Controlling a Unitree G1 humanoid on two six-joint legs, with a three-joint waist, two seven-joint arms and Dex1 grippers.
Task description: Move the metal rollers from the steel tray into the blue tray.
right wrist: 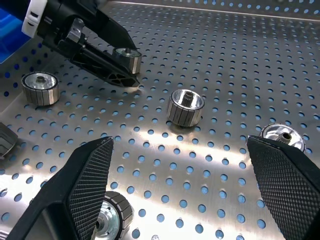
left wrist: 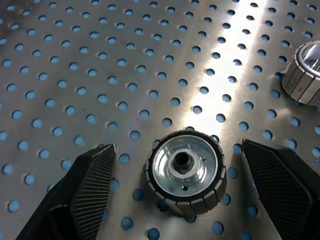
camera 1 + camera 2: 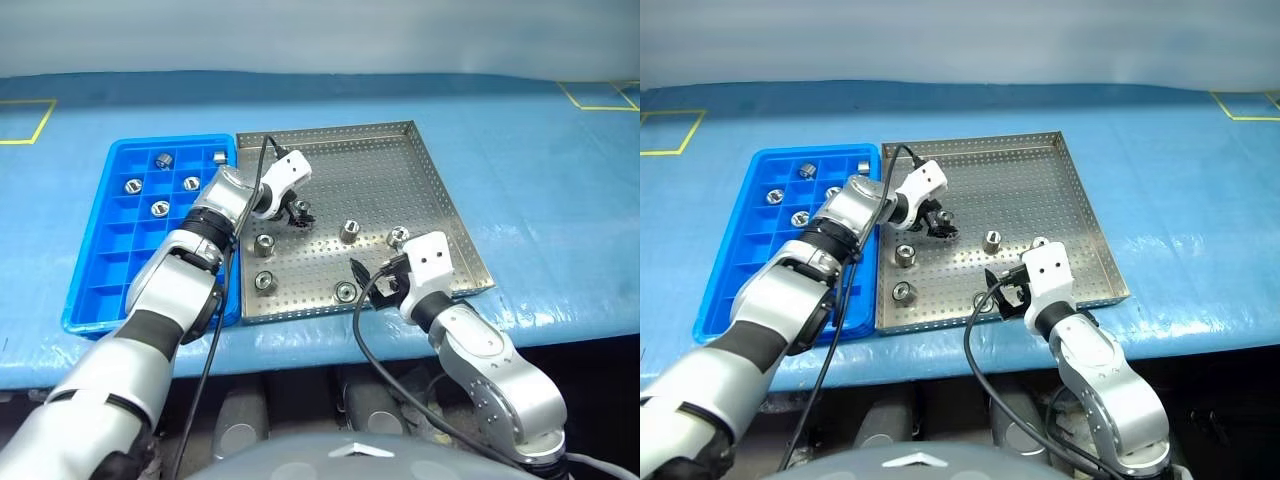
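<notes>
Although five of the metal rollers [image 3: 159, 208] already sit in the blue tray [image 3: 95, 283], each in its own compartment toward the far end, the job looks roughly half done: about as many are still on the steel tray [image 3: 420, 180]. The one in hand, the roller between the fingers [image 2: 186, 177], lies flat on the perforated floor with its bore facing up, straddled by the left claw [image 2: 182, 175], whose two black fingers stand wide apart on either side and do not touch it (nothing is gripped yet). A judgement: closing and lifting is the step due.

Each roller is a short, bright silver drum with a faceted, ribbed outer band, a recessed face and a small central hub with a hole. It should be stiff, smooth and prone to roll if tipped.

Outward from the left claw, a second roller [image 3: 265, 245] sits just nearer the robot, and a third [image 3: 265, 281] nearer still by the tray's front rim. Toward the right claw [image 3: 395, 283] lie a roller [image 3: 349, 231] in mid-tray, another [image 3: 398, 237] just beyond that claw, and one [image 3: 344, 291] close beside it at the front rim.

That right claw hovers low over the steel tray's near right corner, fingers [image 1: 90, 185] spread fully and holding nothing. Both trays rest side by side, rims touching or nearly so, on the blue-covered surface [image 3: 540, 180].
</notes>
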